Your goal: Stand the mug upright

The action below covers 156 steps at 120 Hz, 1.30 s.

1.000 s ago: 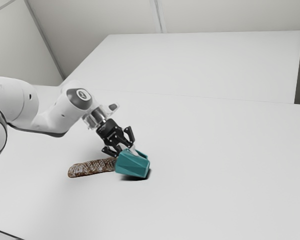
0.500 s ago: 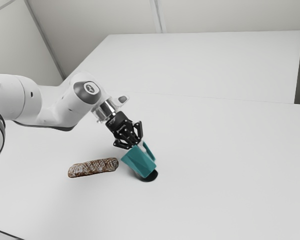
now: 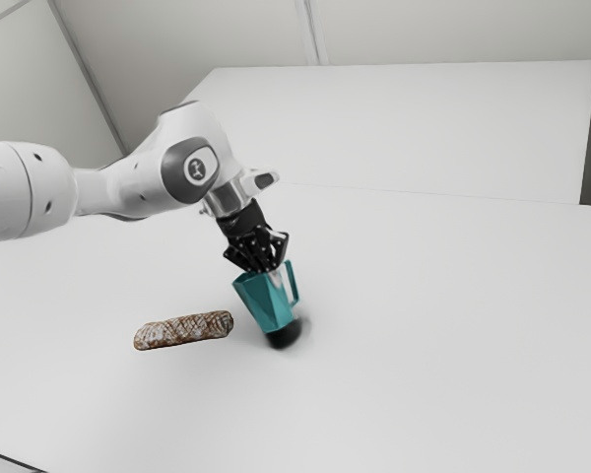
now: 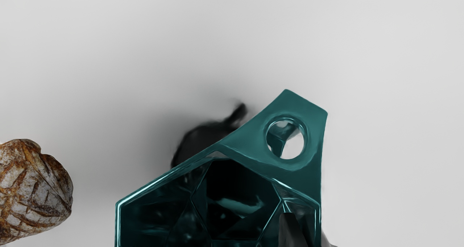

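My gripper (image 3: 273,273) is above the teal mug (image 3: 266,302) in the exterior view, shut on the mug's rim wall. The mug leans, its mouth up toward my hand and its base down by a dark shadow; whether the base touches the table is unclear. Its handle is on the exterior view's right side. In the wrist view, I look into the open mouth of the mug (image 4: 217,189), handle beside it. There the gripper (image 4: 311,232) has one finger inside the mug and a sliver of the other outside the wall.
A crusty brown bread loaf (image 3: 184,330) lies on the white table (image 3: 424,335), on the exterior view's left of the mug and apart from it. The wrist view has the rounded end of the loaf (image 4: 34,190) near the mug. A pale wall stands behind the table.
My hand has risen and turned to point more steeply down, carrying the mug with it. The mug has swung from lying near the loaf to a mouth-up lean, away from the loaf.
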### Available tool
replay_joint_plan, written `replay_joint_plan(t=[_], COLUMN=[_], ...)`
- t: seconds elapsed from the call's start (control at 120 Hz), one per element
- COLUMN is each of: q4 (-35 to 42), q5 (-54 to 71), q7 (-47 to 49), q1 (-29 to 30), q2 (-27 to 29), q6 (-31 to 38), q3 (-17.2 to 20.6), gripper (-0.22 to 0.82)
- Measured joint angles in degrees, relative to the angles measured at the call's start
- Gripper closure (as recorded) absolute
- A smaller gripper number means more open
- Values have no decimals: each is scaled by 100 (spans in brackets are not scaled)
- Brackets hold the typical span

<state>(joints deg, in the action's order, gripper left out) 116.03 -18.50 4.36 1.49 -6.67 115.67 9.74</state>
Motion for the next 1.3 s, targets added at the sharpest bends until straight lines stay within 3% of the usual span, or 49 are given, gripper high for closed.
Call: replay_joint_plan(t=[0.708, 1.225, 1.3], q4=[24, 97, 98], q5=[2818, 3094, 3056], q7=[219, 305, 301], q1=[-78, -69, -70], q2=[-260, -617, -576], q6=[1430, 1972, 1965], q3=[264, 264, 268], gripper=[79, 78, 63])
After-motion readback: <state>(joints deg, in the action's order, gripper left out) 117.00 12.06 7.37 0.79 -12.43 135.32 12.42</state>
